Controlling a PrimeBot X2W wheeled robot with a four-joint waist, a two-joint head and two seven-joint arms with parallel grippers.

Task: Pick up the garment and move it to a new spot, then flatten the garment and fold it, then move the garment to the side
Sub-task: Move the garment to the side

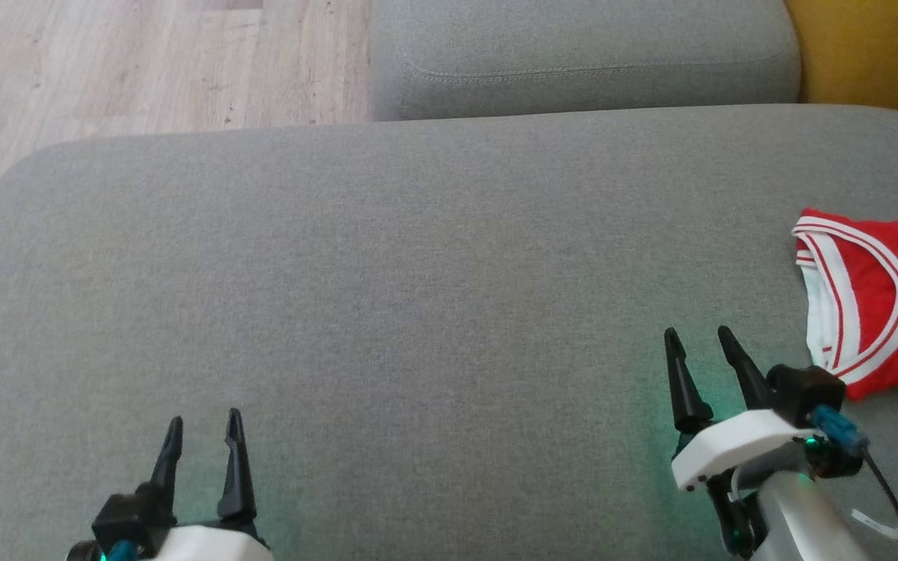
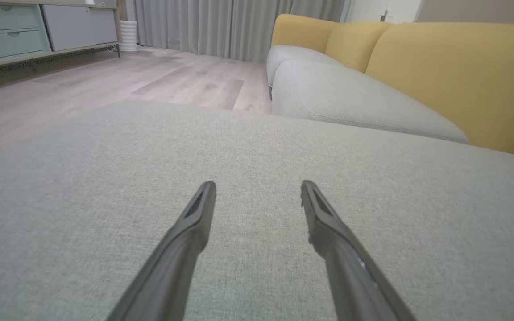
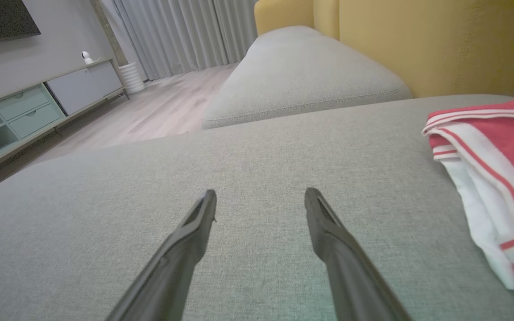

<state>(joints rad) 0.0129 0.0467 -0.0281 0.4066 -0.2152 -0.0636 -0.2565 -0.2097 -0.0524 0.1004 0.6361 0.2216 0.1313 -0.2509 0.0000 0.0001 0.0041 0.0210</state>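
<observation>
Lower frame: left gripper (image 1: pixel 205 417) and right gripper (image 1: pixel 698 333), fingers parted, both empty, tips pointing up frame over grey sofa cushion (image 1: pixel 418 273). Red garment (image 1: pixel 878 304) with white striped trim lies folded at right edge of head view, partly cut off. It sits just up and right of right gripper, well apart from left; right arm clearly nearer. Long axis runs roughly top to bottom of frame. Striped band faces left, toward bare cushion centre. No further reach is likely.
</observation>
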